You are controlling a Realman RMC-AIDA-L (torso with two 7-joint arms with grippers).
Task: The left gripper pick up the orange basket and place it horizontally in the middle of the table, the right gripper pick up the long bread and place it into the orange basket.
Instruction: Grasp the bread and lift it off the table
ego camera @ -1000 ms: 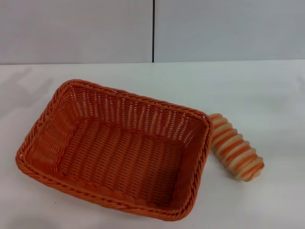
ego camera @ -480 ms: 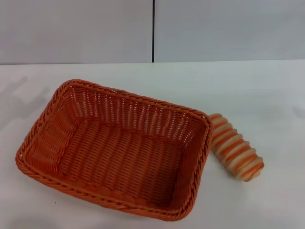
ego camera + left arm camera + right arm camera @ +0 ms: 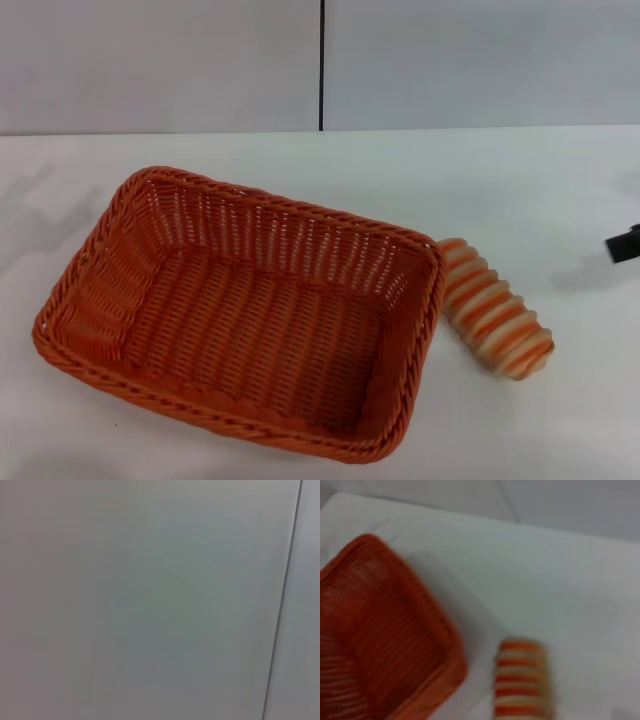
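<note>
On bench, head view: orange basket (image 3: 240, 315) at centre-left, askew; long bread (image 3: 495, 307) just beside its right end; right end effector (image 3: 625, 243) at edge, fingers: cannot tell
Left wrist view: blank wall; left end effector unseen
Right wrist view: square up over bread's middle before descending

Even, diffuse brightness is seen throughout — soft grey shadows are cast on the table (image 3: 520, 180), the right wrist view is smeared by blur, the orange basket (image 3: 380, 630) and long bread (image 3: 522, 680) left unfocused.
</note>
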